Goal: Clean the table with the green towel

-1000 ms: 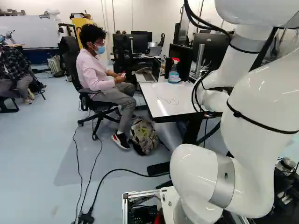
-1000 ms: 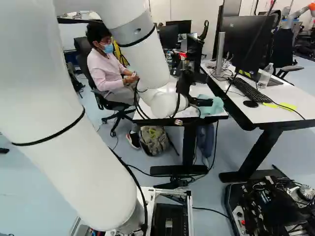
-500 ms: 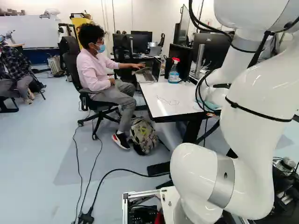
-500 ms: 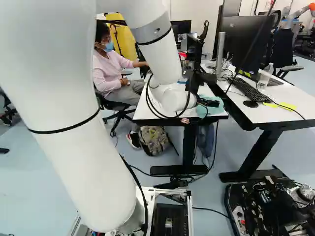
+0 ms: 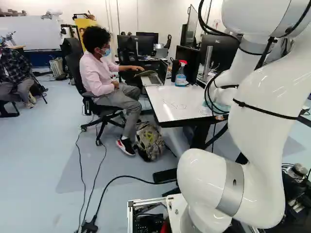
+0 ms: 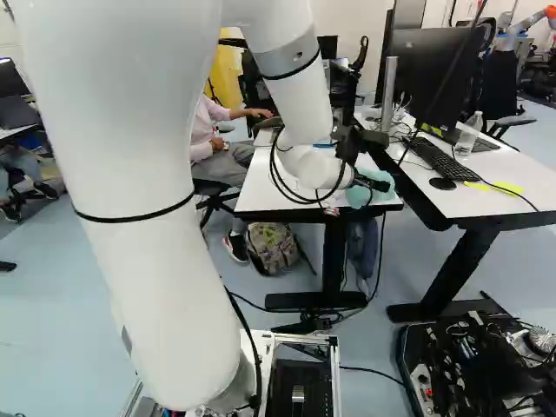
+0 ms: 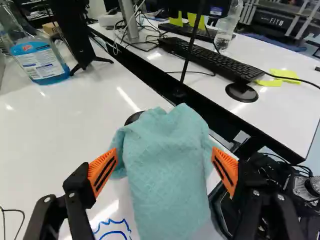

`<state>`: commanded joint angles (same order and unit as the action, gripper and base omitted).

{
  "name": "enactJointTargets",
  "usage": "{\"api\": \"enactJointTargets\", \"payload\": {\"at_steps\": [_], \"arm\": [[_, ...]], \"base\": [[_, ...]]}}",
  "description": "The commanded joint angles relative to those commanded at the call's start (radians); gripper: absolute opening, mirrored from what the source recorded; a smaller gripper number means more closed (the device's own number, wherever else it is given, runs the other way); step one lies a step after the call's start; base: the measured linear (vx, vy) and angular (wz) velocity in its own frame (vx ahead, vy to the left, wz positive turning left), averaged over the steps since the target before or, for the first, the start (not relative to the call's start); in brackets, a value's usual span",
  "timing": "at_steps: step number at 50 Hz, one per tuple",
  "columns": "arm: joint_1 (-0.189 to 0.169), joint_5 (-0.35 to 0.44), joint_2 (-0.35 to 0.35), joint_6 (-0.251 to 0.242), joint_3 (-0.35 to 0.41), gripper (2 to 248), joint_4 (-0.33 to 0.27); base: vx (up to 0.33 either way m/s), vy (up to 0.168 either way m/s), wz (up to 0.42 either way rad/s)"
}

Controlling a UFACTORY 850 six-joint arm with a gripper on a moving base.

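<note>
In the right base view my gripper (image 6: 373, 184) is at the near right corner of the white table (image 6: 261, 187), at the green towel (image 6: 380, 176). The wrist view shows the gripper (image 7: 164, 156) open, its orange pads wide apart on either side of the crumpled towel (image 7: 165, 170). The towel lies bunched over the table's edge area, its folds rising between and ahead of the fingers; whether the pads brush it, I cannot tell. Blue pen marks (image 7: 112, 231) show on the tabletop beside the towel.
A spray bottle (image 5: 181, 74) and a laptop (image 5: 154, 79) stand on the table's far part. The adjoining desk (image 6: 469, 198) holds a monitor, a keyboard (image 7: 210, 57), a mouse and a bottle. A thin black pole (image 7: 192, 45) rises beyond the towel. A seated person's hand reaches the laptop.
My arm has swung, and the gripper has moved toward the right and slightly down in the right base view, closer over the towel. The person's hand has reached out to the laptop. The base has not moved.
</note>
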<state>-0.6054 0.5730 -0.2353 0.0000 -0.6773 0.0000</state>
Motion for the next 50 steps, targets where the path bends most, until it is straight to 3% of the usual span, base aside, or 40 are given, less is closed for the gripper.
{"api": "enactJointTargets", "payload": {"at_steps": [16,41,42,47,48,50], "arm": [[0.004,-0.065,-0.011,0.0,-0.012,247,0.0],[0.006,-0.066,-0.044,0.0,-0.052,247,0.0],[0.006,-0.066,-0.044,0.0,-0.052,231,0.0],[0.006,-0.066,-0.044,0.0,-0.052,231,0.0],[0.006,-0.066,-0.044,0.0,-0.052,193,0.0],[0.006,-0.066,-0.044,0.0,-0.052,193,0.0]], "base": [[0.0,0.0,0.0],[0.0,0.0,0.0],[0.0,0.0,0.0],[0.0,0.0,0.0],[0.0,0.0,0.0],[0.0,0.0,0.0]]}}
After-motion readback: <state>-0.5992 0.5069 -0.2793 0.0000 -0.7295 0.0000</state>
